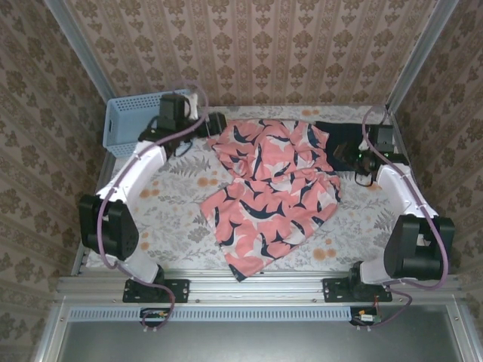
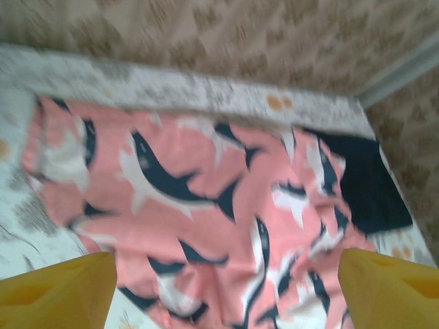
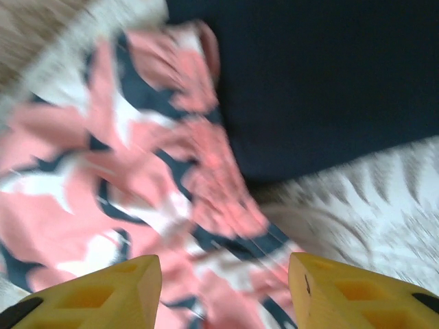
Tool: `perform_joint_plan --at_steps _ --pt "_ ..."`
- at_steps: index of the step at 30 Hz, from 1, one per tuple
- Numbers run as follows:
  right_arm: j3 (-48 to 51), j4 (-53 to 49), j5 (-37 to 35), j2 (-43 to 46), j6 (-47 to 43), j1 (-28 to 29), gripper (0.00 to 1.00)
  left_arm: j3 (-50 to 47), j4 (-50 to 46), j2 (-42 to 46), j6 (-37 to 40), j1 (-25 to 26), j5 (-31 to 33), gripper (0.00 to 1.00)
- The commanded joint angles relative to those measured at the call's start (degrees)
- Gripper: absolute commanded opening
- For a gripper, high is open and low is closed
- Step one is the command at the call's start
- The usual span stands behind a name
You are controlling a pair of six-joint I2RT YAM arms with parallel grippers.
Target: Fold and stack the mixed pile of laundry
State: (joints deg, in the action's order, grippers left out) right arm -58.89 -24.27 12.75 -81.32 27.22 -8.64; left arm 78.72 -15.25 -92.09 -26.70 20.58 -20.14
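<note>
The coral-pink garment (image 1: 272, 188) with its navy and white print lies spread across the middle of the table. The plain dark navy garment (image 1: 339, 139) lies at the back right, partly under the pink one's edge. My left gripper (image 1: 215, 124) hovers at the pink garment's far left corner. In the left wrist view my left gripper (image 2: 226, 301) stands wide open above the printed cloth (image 2: 206, 205), with the navy piece (image 2: 367, 185) to the right. My right gripper (image 3: 226, 295) is open over the pink hem (image 3: 206, 178), beside the navy cloth (image 3: 322, 82).
A light blue perforated basket (image 1: 132, 121) stands at the back left corner behind the left arm. The floral tablecloth (image 1: 173, 204) shows bare to the left and near right of the garments. Patterned walls close in the table on three sides.
</note>
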Motion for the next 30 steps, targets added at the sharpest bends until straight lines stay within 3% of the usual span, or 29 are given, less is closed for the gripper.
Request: perform_joint_plan --at_steps 1,6,10,14,18,25,30 --pt "3.22 -6.13 -3.05 1.16 -3.76 -0.32 0.51 -9.66 6.05 1.44 -5.47 3.5 -0.96 0.84" --pt "7.23 -3.26 -0.02 -0.75 -3.03 -1.02 0.52 -18.85 16.32 -2.41 -13.74 10.24 -0.44 0.79" --pt "8.39 -0.01 2.63 -4.76 -1.76 -1.11 0.47 -22.27 21.4 -7.44 -18.15 12.51 -0.86 0.74" --pt "8.71 1.58 4.11 -7.66 -1.13 -1.09 0.27 -24.87 20.14 -10.26 -18.09 11.83 0.52 0.73" --pt "9.06 0.33 3.69 -6.55 -1.2 -1.11 0.0 -25.61 16.82 -12.04 -14.66 9.26 1.5 0.73" --pt "9.05 -7.92 1.67 4.89 0.14 1.44 0.0 -16.6 6.57 -16.06 -0.95 1.38 8.19 0.73" --pt "9.89 -6.67 3.04 4.57 0.47 2.32 0.0 -4.85 0.47 -21.59 4.06 -2.0 8.37 0.75"
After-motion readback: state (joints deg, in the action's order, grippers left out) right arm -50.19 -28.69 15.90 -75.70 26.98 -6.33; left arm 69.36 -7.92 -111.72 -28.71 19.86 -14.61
